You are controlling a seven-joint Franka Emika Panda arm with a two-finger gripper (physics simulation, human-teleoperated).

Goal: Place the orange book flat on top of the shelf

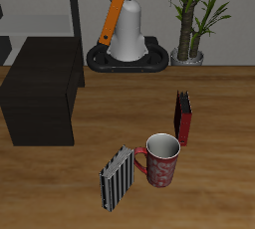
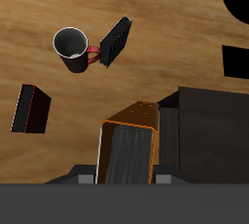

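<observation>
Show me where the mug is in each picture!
Exterior view: the mug stands near the table's front edge, between the striped book and the dark red book.
Wrist view: the mug stands on the wood table, its handle toward the striped book.
Shared landmark: the striped book.

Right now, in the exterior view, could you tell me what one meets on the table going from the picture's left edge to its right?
shelf → black-and-white striped book → mug → dark red-and-black book

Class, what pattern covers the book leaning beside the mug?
Black-and-white stripes on the book by the mug; clearest in the exterior view.
</observation>
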